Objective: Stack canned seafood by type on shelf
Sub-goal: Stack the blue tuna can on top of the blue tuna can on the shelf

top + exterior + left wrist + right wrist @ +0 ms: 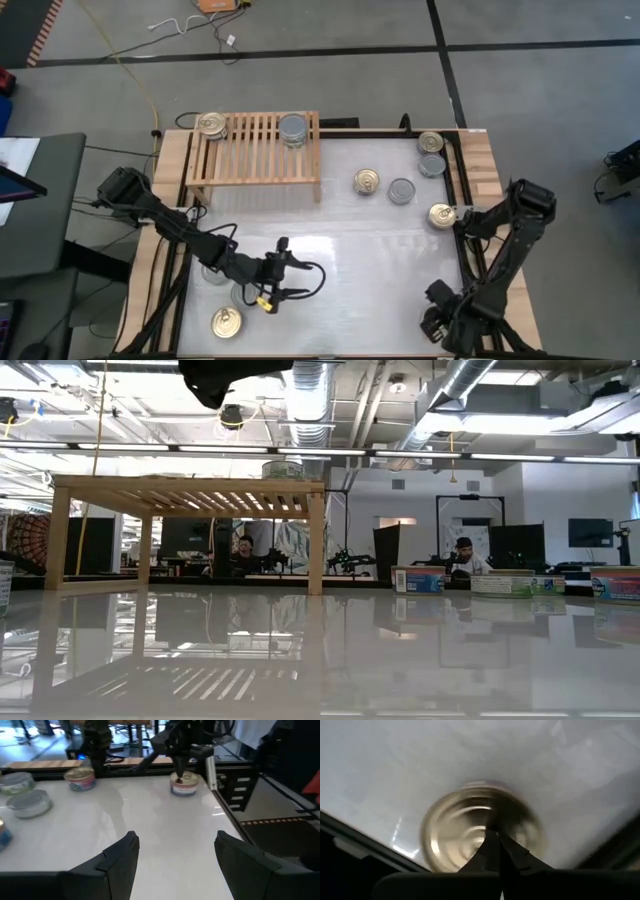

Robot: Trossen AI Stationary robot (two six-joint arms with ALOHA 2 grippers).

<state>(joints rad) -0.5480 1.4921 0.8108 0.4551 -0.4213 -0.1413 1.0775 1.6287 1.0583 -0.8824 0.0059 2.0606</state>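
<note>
The light-wood shelf (255,150) stands at the table's far left, with a gold-topped can (211,125) and a silver-topped can (293,130) on its slats. More canned seafood stands on the white table: gold (367,181), silver (401,190), gold (431,142), silver (432,165), and gold (227,322) at the near left. My right gripper (496,837) is shut and points down over a gold-topped can (441,215) near the right edge. My left gripper (175,837) hangs open near the table's front, facing right, with nothing between its fingers. My right gripper's shut fingertips (179,774) point down at the middle of the gold can's top (470,835). The can stands upright on the table. I cannot tell whether the tips touch the lid or hang just above it.
Two silver cans (215,272) (245,295) sit partly under my left arm. Black frame rails (465,190) run along the table's right and left edges. The table's middle (370,260) lies bare. People sit at desks in the room beyond (460,555).
</note>
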